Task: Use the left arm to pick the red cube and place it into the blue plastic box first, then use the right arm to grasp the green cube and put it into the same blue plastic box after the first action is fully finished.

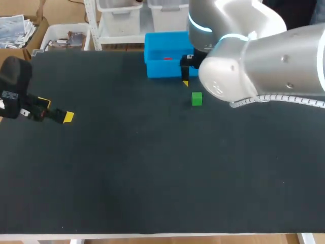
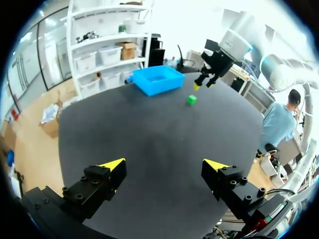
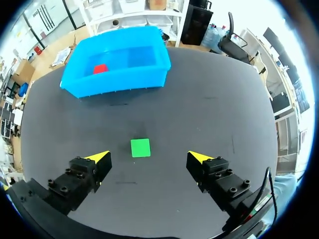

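Observation:
The red cube [image 3: 100, 68] lies inside the blue plastic box [image 3: 144, 74], also seen as a red spot [image 1: 167, 58] in the box [image 1: 155, 68] at the table's far middle. The green cube [image 1: 197, 98] sits on the black table just in front of the box. My right gripper [image 3: 148, 158] hovers open above the green cube [image 3: 140, 147], which lies slightly ahead of the gap between its fingers. In the head view only one yellow tip of that gripper [image 1: 185, 83] shows. My left gripper [image 2: 164, 167] is open and empty at the table's left side [image 1: 58, 112], far from the green cube [image 2: 191, 99].
The black table [image 1: 152, 168] spreads wide in front of and to the left of the cube. The right arm's bulky elbow [image 1: 254, 56] hangs over the table's far right.

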Tool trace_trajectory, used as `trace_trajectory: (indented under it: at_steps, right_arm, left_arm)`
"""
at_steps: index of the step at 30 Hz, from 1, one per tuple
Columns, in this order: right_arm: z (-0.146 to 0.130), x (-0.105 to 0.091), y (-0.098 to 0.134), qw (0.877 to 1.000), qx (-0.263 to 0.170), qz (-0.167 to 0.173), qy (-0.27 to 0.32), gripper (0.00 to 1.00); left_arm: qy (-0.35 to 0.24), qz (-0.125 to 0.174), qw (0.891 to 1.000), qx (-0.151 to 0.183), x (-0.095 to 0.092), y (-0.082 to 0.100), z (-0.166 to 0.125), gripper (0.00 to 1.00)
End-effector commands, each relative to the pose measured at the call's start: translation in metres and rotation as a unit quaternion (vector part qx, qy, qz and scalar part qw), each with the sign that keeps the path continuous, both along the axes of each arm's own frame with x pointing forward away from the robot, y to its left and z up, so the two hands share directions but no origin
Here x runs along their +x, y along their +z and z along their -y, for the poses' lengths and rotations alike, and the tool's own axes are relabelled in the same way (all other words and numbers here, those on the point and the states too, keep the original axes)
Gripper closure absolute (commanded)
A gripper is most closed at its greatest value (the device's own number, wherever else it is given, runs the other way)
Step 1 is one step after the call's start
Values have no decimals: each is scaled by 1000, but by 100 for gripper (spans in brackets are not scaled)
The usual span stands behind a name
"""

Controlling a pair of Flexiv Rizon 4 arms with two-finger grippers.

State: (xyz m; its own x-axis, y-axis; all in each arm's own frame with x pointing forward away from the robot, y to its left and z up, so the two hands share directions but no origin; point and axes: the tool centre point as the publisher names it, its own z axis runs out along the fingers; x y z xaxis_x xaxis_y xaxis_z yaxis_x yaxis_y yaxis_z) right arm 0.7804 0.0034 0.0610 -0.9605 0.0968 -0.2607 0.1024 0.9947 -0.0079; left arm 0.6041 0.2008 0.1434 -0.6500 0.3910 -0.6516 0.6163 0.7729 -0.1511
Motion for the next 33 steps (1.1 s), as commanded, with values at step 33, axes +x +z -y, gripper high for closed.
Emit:
trace_trajectory:
  at_steps: [33]
  right_arm:
    - [-10, 20, -67, 999, 10, -9, 52, 0]
  left_arm:
    - [-2, 2, 1000, -3, 0, -2, -2, 0]
